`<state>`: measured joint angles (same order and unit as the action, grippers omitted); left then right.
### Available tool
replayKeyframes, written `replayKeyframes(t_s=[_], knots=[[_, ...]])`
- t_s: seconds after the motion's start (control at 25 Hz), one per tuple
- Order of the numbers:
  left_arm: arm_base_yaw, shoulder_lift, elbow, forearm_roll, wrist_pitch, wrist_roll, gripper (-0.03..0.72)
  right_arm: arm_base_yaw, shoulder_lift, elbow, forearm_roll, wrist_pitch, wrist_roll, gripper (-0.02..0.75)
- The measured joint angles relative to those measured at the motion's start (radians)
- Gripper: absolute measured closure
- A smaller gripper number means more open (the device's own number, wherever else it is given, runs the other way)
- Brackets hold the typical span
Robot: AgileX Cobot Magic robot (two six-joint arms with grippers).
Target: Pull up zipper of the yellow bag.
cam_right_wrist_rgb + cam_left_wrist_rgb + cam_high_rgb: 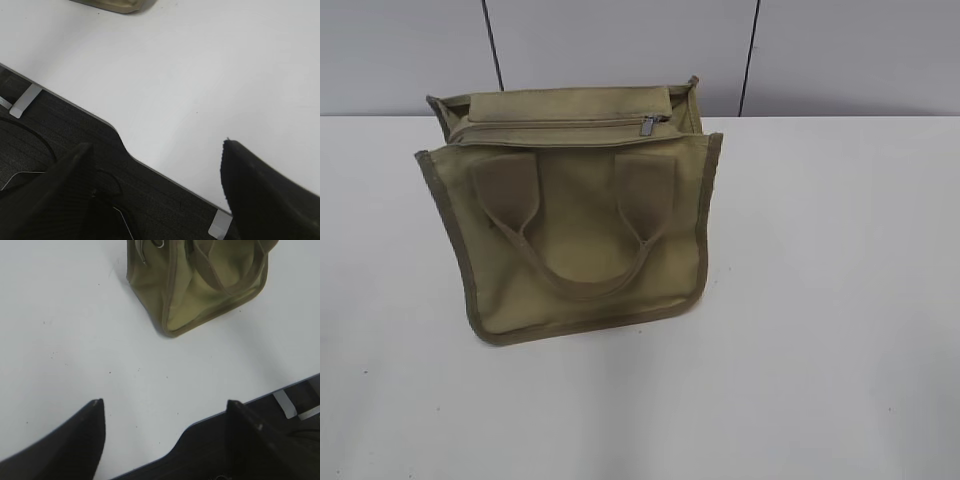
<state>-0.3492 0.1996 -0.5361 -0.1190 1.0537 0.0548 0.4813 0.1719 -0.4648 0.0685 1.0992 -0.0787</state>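
The yellow bag (580, 240) stands on the white table, left of centre in the exterior view, its handles hanging down the near face. The zipper (555, 126) runs along its top panel, with the grey slider (648, 124) near the right end. No gripper shows in the exterior view. In the left wrist view the bag (200, 285) is far ahead at the top, and my left gripper (165, 407) is open and empty over the table's near edge. In the right wrist view only a corner of the bag (117, 5) shows at the top, and my right gripper (155, 150) is open and empty.
The white table (820, 300) spreads around the bag. A grey panelled wall (620, 40) stands behind it. The table's front edge with a curved cutout (120, 142) and dark floor with cables lie below both grippers.
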Motion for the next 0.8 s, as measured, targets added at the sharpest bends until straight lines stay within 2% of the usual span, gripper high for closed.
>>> replayKeyframes(t_s=[0.12,0.2,0.32,0.44,0.56,0.8], knots=[[0.003,0.0,0.0,0.0,-0.001,0.0,0.134,-0.011,0.0,0.0,0.0,-0.001,0.0,0.141],[0.038,-0.001,0.0,-0.001,-0.001,0.0,0.134,-0.057,0.0,0.0,0.001,-0.001,0.0,0.141],[0.136,-0.04,0.0,-0.001,-0.001,0.0,0.134,-0.186,-0.025,0.001,0.001,-0.001,0.0,0.141],[0.256,-0.092,0.0,-0.001,-0.002,0.0,0.134,-0.353,-0.074,0.001,0.0,-0.002,0.0,0.141],[0.34,-0.133,0.0,-0.001,-0.002,0.0,0.134,-0.462,-0.121,0.001,0.0,-0.002,0.0,0.141],[0.36,-0.205,0.0,-0.003,-0.003,0.0,0.134,-0.487,-0.176,0.002,-0.001,-0.004,0.0,0.141]])
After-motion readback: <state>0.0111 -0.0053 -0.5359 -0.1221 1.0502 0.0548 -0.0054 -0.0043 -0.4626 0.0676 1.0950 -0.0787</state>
